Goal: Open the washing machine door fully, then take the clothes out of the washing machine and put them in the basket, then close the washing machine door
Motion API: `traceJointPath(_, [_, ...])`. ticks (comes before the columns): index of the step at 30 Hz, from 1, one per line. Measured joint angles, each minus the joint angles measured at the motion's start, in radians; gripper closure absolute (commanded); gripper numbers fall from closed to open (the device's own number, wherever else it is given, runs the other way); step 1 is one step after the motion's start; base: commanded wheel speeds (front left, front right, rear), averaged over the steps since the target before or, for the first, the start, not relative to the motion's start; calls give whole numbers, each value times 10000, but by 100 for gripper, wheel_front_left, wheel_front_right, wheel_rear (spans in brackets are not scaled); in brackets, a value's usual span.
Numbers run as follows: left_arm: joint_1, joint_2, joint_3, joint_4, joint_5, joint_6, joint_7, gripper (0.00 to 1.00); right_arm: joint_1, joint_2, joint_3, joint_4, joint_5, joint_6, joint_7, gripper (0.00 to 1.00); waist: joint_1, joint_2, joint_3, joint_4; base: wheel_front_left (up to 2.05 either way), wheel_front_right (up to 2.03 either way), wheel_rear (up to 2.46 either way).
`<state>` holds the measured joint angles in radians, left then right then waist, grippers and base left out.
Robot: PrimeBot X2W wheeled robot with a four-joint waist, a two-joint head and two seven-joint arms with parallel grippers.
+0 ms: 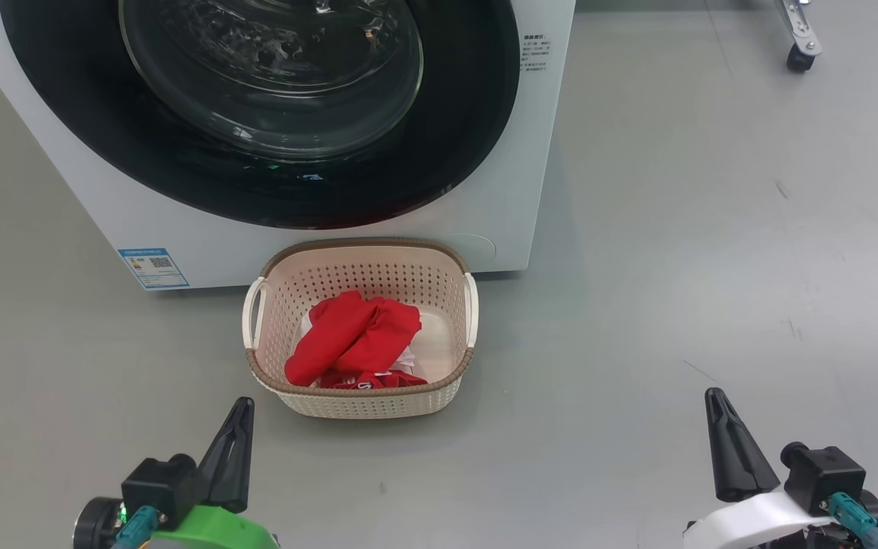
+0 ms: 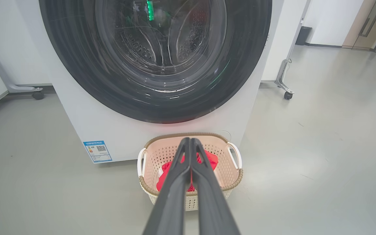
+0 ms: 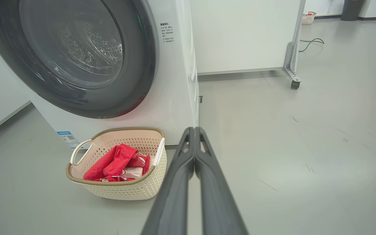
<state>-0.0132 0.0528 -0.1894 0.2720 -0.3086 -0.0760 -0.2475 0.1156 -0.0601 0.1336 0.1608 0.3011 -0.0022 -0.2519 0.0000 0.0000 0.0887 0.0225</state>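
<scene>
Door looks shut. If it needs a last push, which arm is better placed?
Left, probably. The left gripper points at the door over the basket; the right gripper points past the machine at floor.

Straight ahead of the left gripper (image 2: pixel 188 139), its closed jaws cover the middle of the basket (image 2: pixel 232 169) and most of the clothes (image 2: pixel 165 174), leaving red scraps on either side of them. Above and beyond those jaws the washing machine door (image 2: pixel 109 94) runs off the top edge, and reflections blur the drum (image 2: pixel 162 49) behind it (what lies inside cannot be told). Left of the jaws of the right gripper (image 3: pixel 194 129), the printed text (image 3: pixel 166 32) and blue sticker (image 3: pixel 66 138) on the washing machine (image 3: pixel 175 98) are too small to read, and the basket's near wall hides the clothes' lower folds.
</scene>
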Motion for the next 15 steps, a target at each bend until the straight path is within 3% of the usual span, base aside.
traceJointPath(15, [25, -10, 270, -6, -1929, -8, 422, 100, 3, 8, -144, -46, 1956, 113, 282, 100, 0, 0, -129, -35, 0, 0, 0])
